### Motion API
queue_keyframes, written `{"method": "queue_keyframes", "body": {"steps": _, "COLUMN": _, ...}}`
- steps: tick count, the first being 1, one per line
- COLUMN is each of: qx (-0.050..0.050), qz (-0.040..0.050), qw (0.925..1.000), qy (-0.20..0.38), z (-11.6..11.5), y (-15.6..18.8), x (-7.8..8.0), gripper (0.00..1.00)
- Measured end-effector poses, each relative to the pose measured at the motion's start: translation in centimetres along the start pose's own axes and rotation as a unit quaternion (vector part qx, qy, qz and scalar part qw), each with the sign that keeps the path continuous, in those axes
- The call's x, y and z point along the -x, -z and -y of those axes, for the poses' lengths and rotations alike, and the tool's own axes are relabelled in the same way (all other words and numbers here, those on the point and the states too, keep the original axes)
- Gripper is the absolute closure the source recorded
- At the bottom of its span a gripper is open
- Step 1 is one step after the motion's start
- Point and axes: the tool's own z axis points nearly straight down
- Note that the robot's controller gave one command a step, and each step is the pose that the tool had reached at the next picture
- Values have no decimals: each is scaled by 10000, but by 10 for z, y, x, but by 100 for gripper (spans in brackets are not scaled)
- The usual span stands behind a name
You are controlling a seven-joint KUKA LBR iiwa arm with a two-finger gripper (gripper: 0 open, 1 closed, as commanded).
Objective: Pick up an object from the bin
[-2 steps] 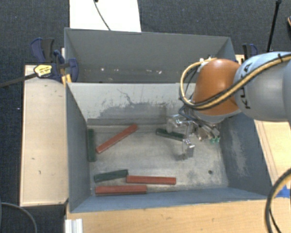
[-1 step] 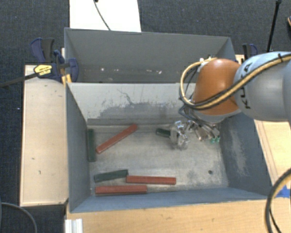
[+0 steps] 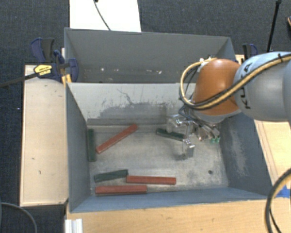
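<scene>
Orange-capped arm (image 3: 262, 89) reaching in from right, wrist bent down; fingers (image 3: 183, 138) spread astride dark green bar (image 3: 166, 134)

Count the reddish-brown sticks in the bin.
3. A diagonal red stick lies left of centre; a second red stick lies near the front; a third red stick lies along the front wall. The arm covers part of the right floor, so more may be hidden.
</scene>
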Motion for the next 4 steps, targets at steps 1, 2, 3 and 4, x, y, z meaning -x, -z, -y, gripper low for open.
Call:
{"method": "queue_keyframes", "body": {"steps": 1, "qx": -1, "qz": 4, "qw": 10000, "qy": 2, "z": 0, "y": 0, "x": 0, "gripper": 100}}
{"method": "queue_keyframes", "body": {"steps": 2, "qx": 0, "qz": 0, "qw": 10000, "qy": 4, "z": 0, "y": 0, "x": 0, "gripper": 0}}
{"method": "queue_keyframes", "body": {"steps": 3, "qx": 0, "qz": 5, "qw": 10000, "qy": 5, "z": 0, "y": 0, "x": 0, "gripper": 100}}
{"method": "queue_keyframes", "body": {"steps": 4, "qx": 0, "qz": 0, "qw": 10000, "qy": 6, "z": 0, "y": 0, "x": 0, "gripper": 0}}
